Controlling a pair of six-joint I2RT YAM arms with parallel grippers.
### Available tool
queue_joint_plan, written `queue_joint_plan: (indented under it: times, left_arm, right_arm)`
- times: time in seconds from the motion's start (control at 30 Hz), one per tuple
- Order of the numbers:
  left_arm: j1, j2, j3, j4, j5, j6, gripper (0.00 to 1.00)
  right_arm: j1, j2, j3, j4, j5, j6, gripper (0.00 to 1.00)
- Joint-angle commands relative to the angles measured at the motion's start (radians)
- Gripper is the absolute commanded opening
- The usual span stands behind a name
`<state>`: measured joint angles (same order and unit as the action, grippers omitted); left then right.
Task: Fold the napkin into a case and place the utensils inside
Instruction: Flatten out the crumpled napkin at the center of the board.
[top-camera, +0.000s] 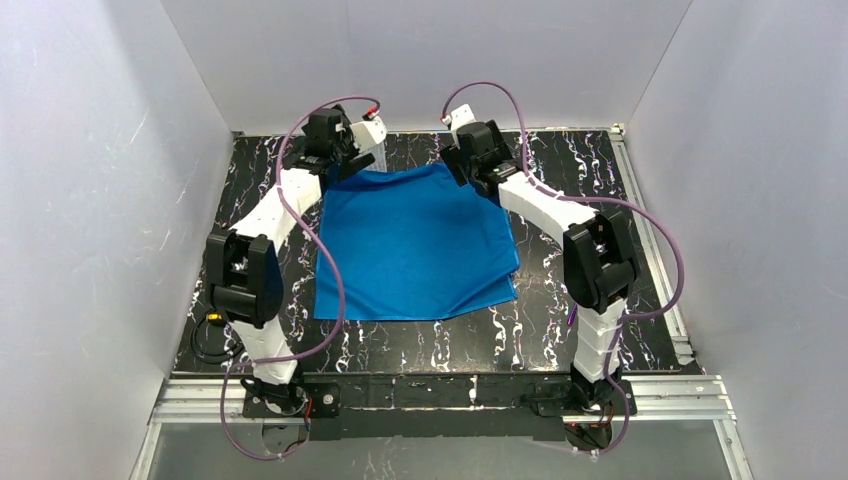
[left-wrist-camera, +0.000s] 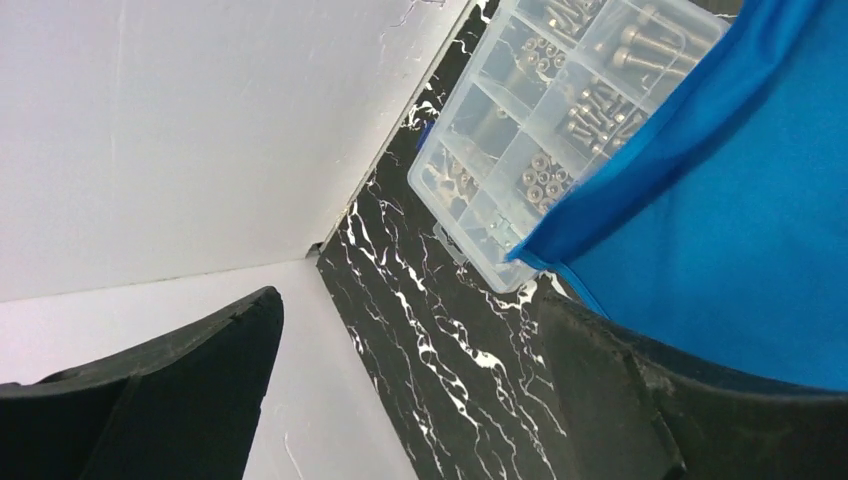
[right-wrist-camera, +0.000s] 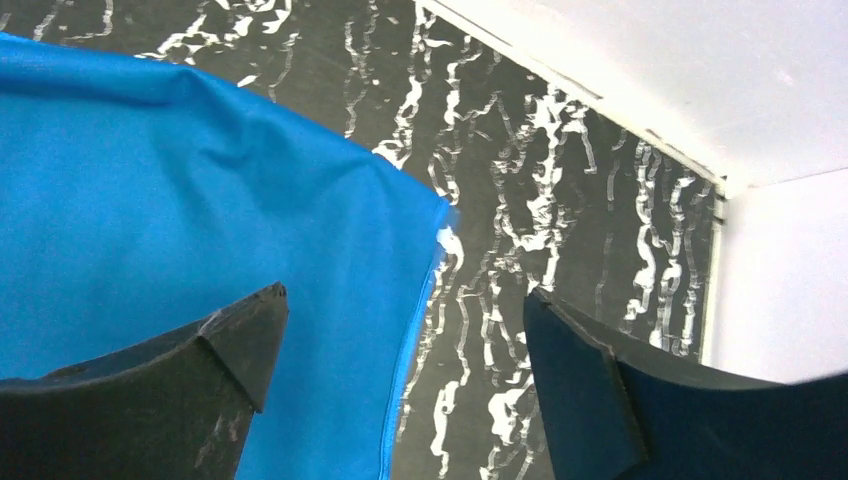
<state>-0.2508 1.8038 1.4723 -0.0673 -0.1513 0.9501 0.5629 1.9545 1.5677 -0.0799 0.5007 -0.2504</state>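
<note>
The bright blue napkin (top-camera: 415, 245) lies spread as a flat square in the middle of the black marbled table (top-camera: 560, 330); no case shows. My left gripper (top-camera: 350, 165) hovers open at its far left corner. In the left wrist view that corner of the napkin (left-wrist-camera: 720, 250) drapes over a clear box, and the left gripper (left-wrist-camera: 408, 300) has only bare table between its fingers. My right gripper (top-camera: 470, 172) is open at the far right corner. In the right wrist view the napkin (right-wrist-camera: 200, 200) has its edge running between the fingers of the right gripper (right-wrist-camera: 405, 292), untouched. The utensils are mostly out of view.
A clear plastic compartment box (left-wrist-camera: 520, 140) of screws sits at the far left of the table, partly under the napkin's corner. White walls (top-camera: 100, 200) enclose the table on three sides, close behind both grippers. Purple cables (top-camera: 335, 270) loop along the arms.
</note>
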Motion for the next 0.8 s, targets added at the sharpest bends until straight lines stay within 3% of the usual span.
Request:
queue_joint_plan:
  times: [0.0, 0.07, 0.2, 0.33, 0.47, 0.57, 0.77]
  left_arm:
    - [-0.013, -0.123, 0.069, -0.211, -0.004, -0.077, 0.98]
    - [-0.012, -0.216, 0.026, -0.278, 0.091, -0.079, 0.98]
    - [-0.013, -0.402, -0.006, -0.640, 0.378, -0.150, 0.97]
    - [-0.014, -0.565, -0.238, -0.864, 0.587, -0.056, 0.89]
    - [-0.015, -0.671, -0.468, -0.951, 0.580, 0.057, 0.79]
    - [-0.015, -0.734, -0.596, -0.951, 0.579, 0.119, 0.81]
    - [-0.018, -0.669, -0.668, -0.920, 0.515, 0.190, 0.76]
  right_arm:
    - [0.004, -0.072, 0.089, -0.102, 0.111, 0.075, 0.99]
    - [0.032, -0.126, 0.074, -0.183, 0.154, 0.109, 0.99]
    - [0.144, -0.288, -0.062, -0.328, 0.235, 0.221, 0.99]
    - [0.188, -0.452, -0.262, -0.469, 0.231, 0.410, 0.99]
    - [0.188, -0.618, -0.477, -0.488, 0.089, 0.511, 0.99]
    - [0.187, -0.677, -0.559, -0.532, 0.016, 0.576, 0.99]
    - [0.188, -0.671, -0.673, -0.542, -0.083, 0.686, 0.99]
